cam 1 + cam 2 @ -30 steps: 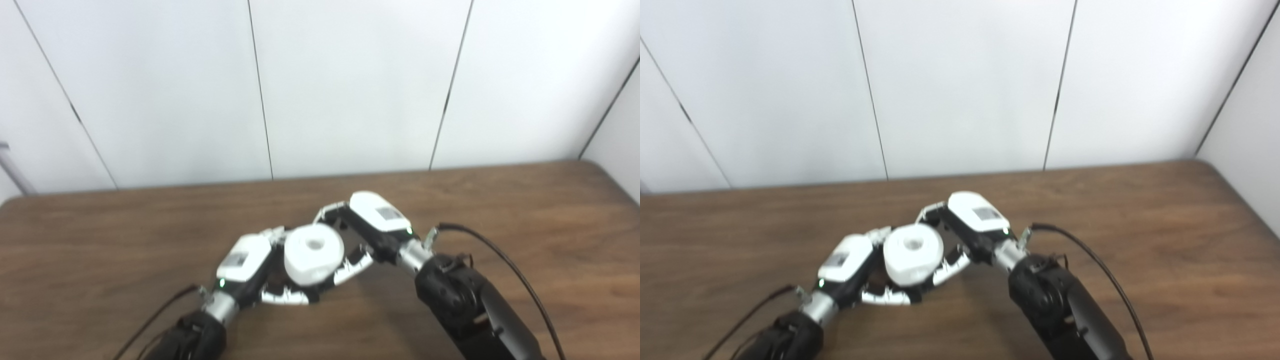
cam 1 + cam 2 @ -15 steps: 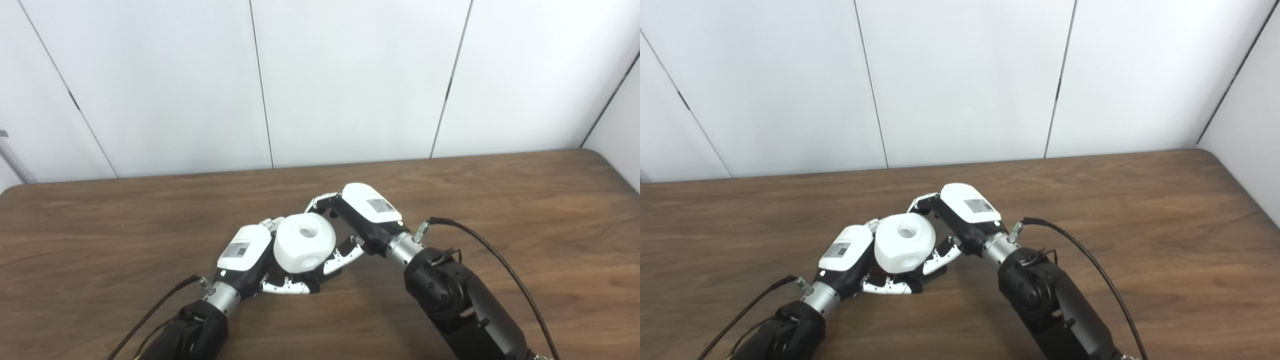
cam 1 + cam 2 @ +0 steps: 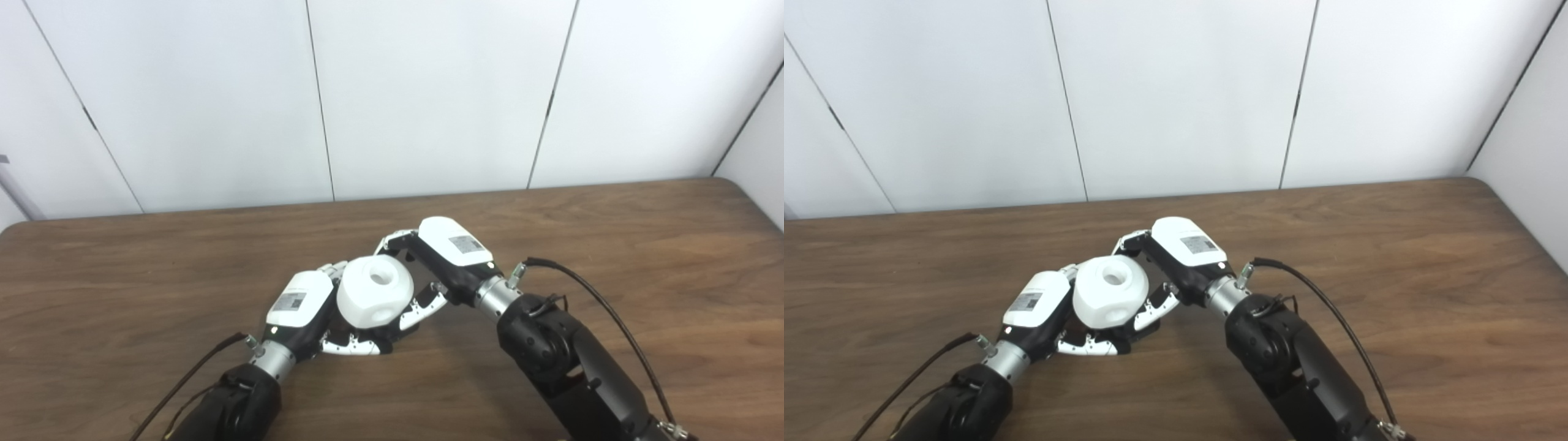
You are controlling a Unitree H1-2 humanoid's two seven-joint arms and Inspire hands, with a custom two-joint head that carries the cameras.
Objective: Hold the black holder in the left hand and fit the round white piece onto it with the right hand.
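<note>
Change since earlier frames: hardly any displacement of the robot hands or the round white piece is seen relative to half a second ago; the blur of a second ago is gone, and the slight shift of the whole picture is attributed to the camera.
Round white piece [image 3: 375,297]: a thick white rounded block with a round hole in its top face and a shallower hollow on its near side; it is held above the desk between the two robot hands, near the middle of the scene.
Left robot hand [image 3: 306,312]: its white back is turned up and it lies against the left side of the round white piece; fingers [image 3: 352,348] are curled under and around the piece's lower front, so it is closed about what sits there.
Black holder: only dark shapes are glimpsed under the round white piece among the fingers; it cannot be told whether these are the holder or parts of the robot hands.
Right robot hand [image 3: 438,263]: it is set against the right and far side of the round white piece, fingers wrapped behind it and the thumb [image 3: 422,308] pressed at its lower right, pinching the piece.
Desk [image 3: 643,233]: dark brown wood grain, with rounded far corners.
Wall [image 3: 429,92]: white panels with thin dark seams.
Cables [image 3: 588,288]: black leads run from both wrists toward the bottom edge.
</note>
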